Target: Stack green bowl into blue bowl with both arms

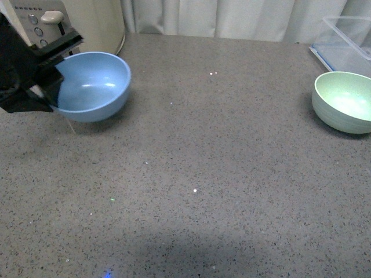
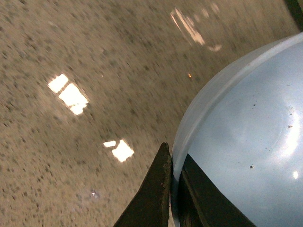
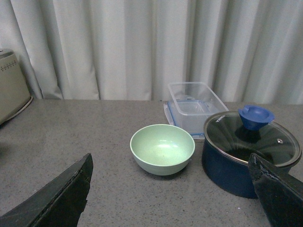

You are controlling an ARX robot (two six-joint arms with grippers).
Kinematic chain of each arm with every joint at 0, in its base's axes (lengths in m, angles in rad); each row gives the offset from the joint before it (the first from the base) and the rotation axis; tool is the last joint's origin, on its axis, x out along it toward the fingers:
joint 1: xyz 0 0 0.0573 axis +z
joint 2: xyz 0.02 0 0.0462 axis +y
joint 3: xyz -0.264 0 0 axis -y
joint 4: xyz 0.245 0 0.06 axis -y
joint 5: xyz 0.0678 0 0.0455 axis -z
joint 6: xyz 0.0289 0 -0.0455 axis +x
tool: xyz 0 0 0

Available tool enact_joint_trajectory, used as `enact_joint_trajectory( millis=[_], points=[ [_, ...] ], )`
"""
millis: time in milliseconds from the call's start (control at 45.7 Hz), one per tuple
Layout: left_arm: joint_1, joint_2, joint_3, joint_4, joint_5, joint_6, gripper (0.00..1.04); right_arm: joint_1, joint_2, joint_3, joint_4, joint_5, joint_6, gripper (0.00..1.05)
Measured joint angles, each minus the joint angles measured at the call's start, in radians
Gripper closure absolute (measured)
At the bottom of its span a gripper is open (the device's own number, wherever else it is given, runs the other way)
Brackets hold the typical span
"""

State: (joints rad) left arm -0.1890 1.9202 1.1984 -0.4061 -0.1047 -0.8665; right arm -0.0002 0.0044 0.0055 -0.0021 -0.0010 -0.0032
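**Left gripper clamping blue bowl; right gripper spread, green bowl ahead of it**

Front: left gripper (image 1: 55,72) is coming in from the left edge and pinching the blue bowl (image 1: 95,87) by its near-left rim. The bowl is tilting, with its opening partly facing the camera. Can't tell if its base is touching the counter (image 1: 203,174). A toaster (image 1: 40,20) is sitting just behind it. The green bowl (image 1: 345,101) is sitting upright at the far right, well apart from the blue bowl, with a clear container (image 1: 348,40) just behind it.

Left wrist: the fingers (image 2: 156,189) are straddling the blue bowl's (image 2: 246,142) rim, one outside and one inside, pressing on the wall. The counter here is looking blurred.

Right wrist: right gripper (image 3: 170,158) is holding its fingers (image 3: 61,198) wide apart, gripping nothing. The green bowl (image 3: 162,149) is sitting ahead of it, upright and empty. The container (image 3: 194,106) is standing just behind the bowl, and a dark blue pot (image 3: 227,170) with a glass lid is standing beside it.
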Motion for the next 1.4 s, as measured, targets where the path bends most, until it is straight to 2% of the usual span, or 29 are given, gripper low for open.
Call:
enact_joint_trajectory(
  millis=[131,328,438,657,766,985,1139,1182,1336,1401],
  points=[
    [-0.148,-0.048,-0.042,0.001,0.031,0.033,1.01,0.0,0.0,0.0,0.0,0.0,0.0,0.09],
    [-0.29,-0.067,-0.092,0.013,0.033,0.052,1.01,0.0,0.0,0.0,0.0,0.0,0.0,0.09],
    [-0.317,-0.063,-0.116,0.022,0.033,0.051,1.01,0.0,0.0,0.0,0.0,0.0,0.0,0.09],
    [-0.316,-0.049,-0.113,0.023,0.012,0.048,1.0,0.0,0.0,0.0,0.0,0.0,0.0,0.09],
    [-0.316,-0.035,-0.081,0.005,0.011,0.045,0.86,0.0,0.0,0.0,0.0,-0.001,0.0,0.09],
    [-0.295,-0.041,-0.066,0.011,0.069,0.008,0.4,0.0,0.0,0.0,0.0,0.0,0.0,0.09],
    [-0.16,-0.137,-0.109,0.048,0.055,0.003,0.08,0.0,0.0,0.0,0.0,0.0,0.0,0.09],
    [-0.134,-0.155,-0.119,0.053,0.056,0.016,0.05,0.0,0.0,0.0,0.0,0.0,0.0,0.09],
    [0.031,-0.231,-0.19,0.095,0.08,0.075,0.06,0.0,0.0,0.0,0.0,0.0,0.0,0.09],
    [0.074,-0.259,-0.213,0.099,0.091,0.093,0.06,0.0,0.0,0.0,0.0,0.0,0.0,0.09]
  ],
)
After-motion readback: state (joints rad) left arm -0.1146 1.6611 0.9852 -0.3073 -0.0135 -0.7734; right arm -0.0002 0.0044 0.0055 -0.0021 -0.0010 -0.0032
